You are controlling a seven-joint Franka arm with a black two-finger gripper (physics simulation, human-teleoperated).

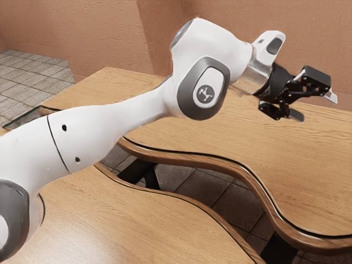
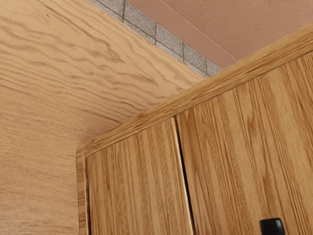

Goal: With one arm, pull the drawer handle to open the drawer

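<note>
Wood-grain tables point(image 1: 137, 220) with curved dark-trimmed edges across the lower frame; smooth white arm point(image 1: 110, 132) from the left; black gripper point(image 1: 313, 104) at upper right, fingers point(image 1: 318, 82) spread, pinching nothing. Beyond, streaky oak cabinet point(image 2: 137, 186); small black handle point(image 2: 272, 226) on its wider drawer front point(image 2: 244, 147).

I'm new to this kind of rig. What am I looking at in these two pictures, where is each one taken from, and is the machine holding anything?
The white machine is a jointed robot arm ending in a black two-finger gripper. The exterior view comes from a camera beside the arm, which reaches out over a curved wooden table. The wrist view comes from a camera on the arm's hand, looking at a wooden cabinet with two front panels side by side. The small black part on one panel may be the handle, but I cannot be sure. The gripper's fingers stand apart and hold nothing.
</note>
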